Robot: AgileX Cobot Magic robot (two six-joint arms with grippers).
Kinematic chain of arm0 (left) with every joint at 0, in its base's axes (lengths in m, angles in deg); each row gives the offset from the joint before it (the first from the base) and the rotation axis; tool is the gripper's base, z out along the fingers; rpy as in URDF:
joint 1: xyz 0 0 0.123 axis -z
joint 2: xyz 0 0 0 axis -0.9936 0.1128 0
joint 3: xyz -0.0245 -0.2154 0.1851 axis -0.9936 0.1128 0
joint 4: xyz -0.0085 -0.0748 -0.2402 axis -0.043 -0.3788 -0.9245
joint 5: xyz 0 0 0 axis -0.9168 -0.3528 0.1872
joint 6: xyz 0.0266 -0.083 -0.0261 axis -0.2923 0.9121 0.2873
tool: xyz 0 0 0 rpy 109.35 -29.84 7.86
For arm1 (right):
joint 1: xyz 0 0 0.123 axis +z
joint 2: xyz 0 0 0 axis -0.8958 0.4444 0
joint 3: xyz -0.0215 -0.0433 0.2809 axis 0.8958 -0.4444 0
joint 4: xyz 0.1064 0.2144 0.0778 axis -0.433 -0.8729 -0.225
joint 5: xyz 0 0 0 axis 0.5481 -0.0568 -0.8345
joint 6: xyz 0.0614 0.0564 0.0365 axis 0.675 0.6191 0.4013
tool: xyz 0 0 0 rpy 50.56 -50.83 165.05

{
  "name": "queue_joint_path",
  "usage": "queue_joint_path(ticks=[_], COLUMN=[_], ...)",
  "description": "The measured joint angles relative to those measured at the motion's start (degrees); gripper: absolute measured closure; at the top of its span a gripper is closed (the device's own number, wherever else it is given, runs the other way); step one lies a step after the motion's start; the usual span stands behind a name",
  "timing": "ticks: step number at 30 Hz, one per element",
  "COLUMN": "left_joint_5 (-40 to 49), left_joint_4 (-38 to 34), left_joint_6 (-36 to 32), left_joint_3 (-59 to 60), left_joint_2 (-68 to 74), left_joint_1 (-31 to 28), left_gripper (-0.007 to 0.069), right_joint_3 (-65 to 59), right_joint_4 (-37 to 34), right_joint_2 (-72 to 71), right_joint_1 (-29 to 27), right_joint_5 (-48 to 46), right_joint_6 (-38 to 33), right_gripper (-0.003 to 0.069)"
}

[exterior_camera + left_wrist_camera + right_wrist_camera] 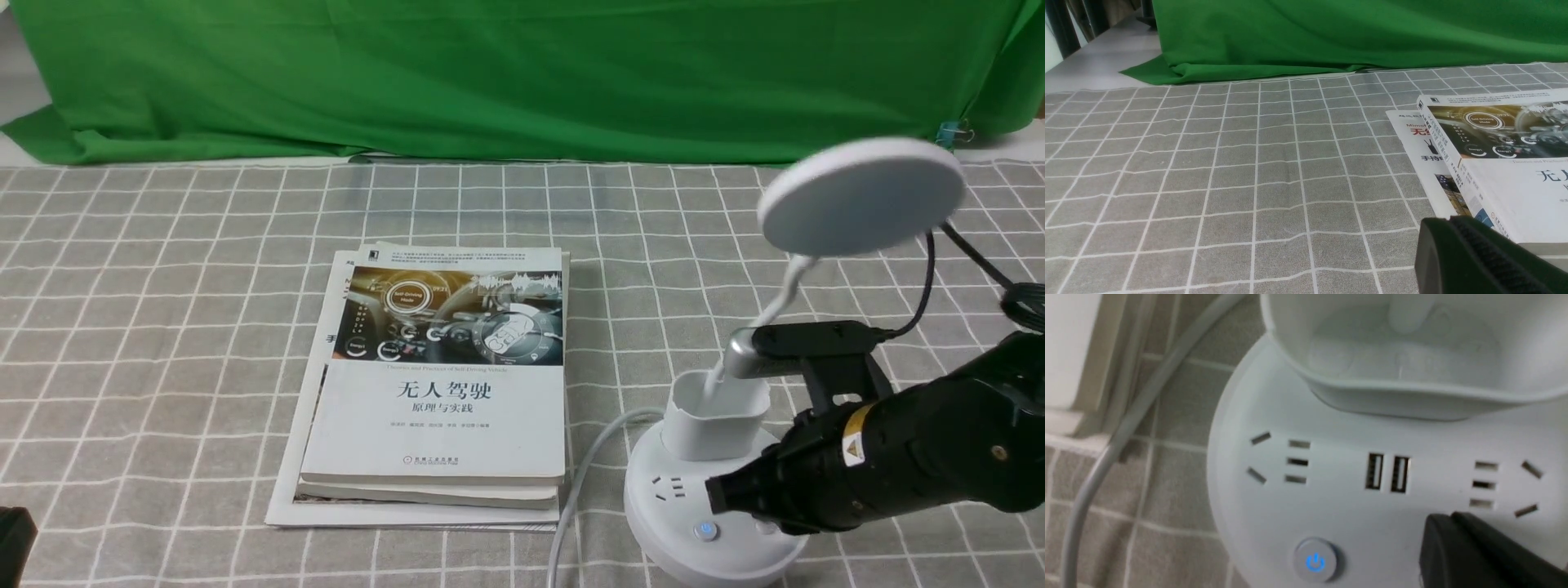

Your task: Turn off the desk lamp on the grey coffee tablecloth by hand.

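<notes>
The white desk lamp stands at the front right of the grey coffee tablecloth (163,327). Its disc head (861,196) sits on a bent neck above the pen-holder cup (714,412) and the round base (653,498). A round button glows blue on the base (705,532), also in the right wrist view (1315,561). My right gripper (718,494) is shut and empty, its tip low over the base to the right of the blue button (1443,522). My left gripper (1447,228) is shut and empty above the cloth, at the front left, well away from the books.
A stack of books (445,384) lies mid-table, left of the lamp. The lamp's white cable (575,490) runs between the books and the base. A black cable (980,261) trails at the right. The green backdrop cloth (490,73) hangs behind.
</notes>
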State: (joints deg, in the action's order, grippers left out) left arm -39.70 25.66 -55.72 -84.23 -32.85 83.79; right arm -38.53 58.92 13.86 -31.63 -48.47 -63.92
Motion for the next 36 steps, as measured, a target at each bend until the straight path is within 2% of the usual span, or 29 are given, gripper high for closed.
queue_joint_path(ticks=[6, 14, 17, 20, 26, 28, 32, 36], left_joint_5=[0.0, 0.0, 0.0, 0.0, 0.0, 0.0, 0.0, 0.0], left_joint_4=[0.0, 0.0, 0.0, 0.0, 0.0, 0.0, 0.0, 0.0], left_joint_6=[0.0, 0.0, 0.0, 0.0, 0.0, 0.0, 0.0, 0.0], left_joint_3=[0.0, 0.0, 0.0, 0.0, 0.0, 0.0, 0.0, 0.0], left_joint_2=[0.0, 0.0, 0.0, 0.0, 0.0, 0.0, 0.0, 0.0], left_joint_1=[0.0, 0.0, 0.0, 0.0, 0.0, 0.0, 0.0, 0.0], left_gripper=[0.0624, 0.0624, 0.0624, 0.0624, 0.0624, 0.0624, 0.0624, 0.0624], right_joint_3=[-0.14, -0.14, -0.14, -0.14, -0.14, -0.14, -1.0, -4.59], right_joint_4=[0.0, 0.0, 0.65, 4.98, 8.33, 8.41, 6.67, 5.55], right_joint_2=[-5.92, -6.98, -7.03, -7.92, -12.98, -17.81, -27.04, -36.85], right_joint_1=[0.0, 0.0, 0.0, -0.43, -6.66, -10.81, -15.27, -16.46], right_joint_5=[-0.08, 0.32, -1.65, -6.95, -16.37, -18.75, -19.35, -17.22], right_joint_6=[0.0, -0.12, -1.41, -2.13, -7.07, -9.49, -13.45, -15.56], right_gripper=[0.0635, 0.0635, 0.0635, 0.0635, 0.0635, 0.0635, 0.0635, 0.0635])
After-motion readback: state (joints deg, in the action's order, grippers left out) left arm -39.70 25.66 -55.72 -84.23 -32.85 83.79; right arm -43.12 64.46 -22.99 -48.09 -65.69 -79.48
